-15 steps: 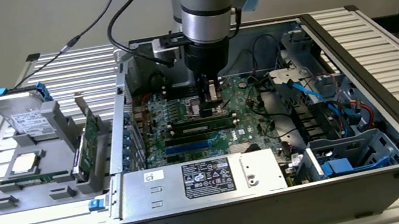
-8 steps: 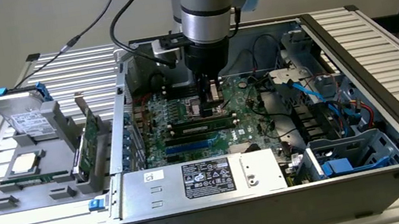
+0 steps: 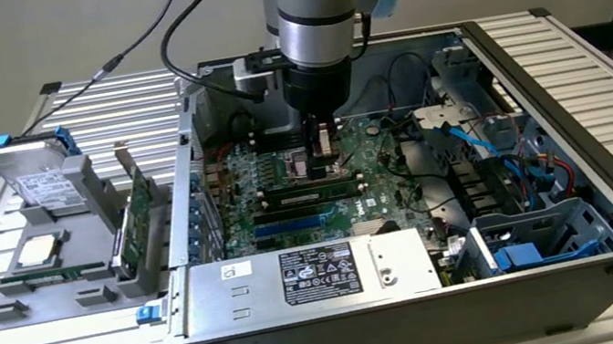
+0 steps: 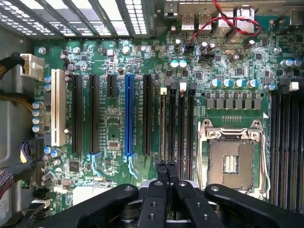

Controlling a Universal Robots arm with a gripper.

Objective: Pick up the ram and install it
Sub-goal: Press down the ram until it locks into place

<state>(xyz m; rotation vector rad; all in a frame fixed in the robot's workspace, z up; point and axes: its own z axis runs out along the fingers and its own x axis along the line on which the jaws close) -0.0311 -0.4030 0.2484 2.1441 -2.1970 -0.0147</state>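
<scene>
Over the motherboard (image 4: pixel 118 85), gripper (image 4: pixel 166 167) with jaws together.
Ram (image 3: pixel 313 195) sits slotted; label writing on the power supply (image 3: pixel 323 275) is unreadable.

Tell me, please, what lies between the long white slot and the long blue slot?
Two long black slots and one short black slot, seen in the wrist view.

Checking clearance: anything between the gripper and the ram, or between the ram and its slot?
Nothing visible. The ram already lies along a slot on the motherboard, and the shut gripper hangs close over it.
</scene>
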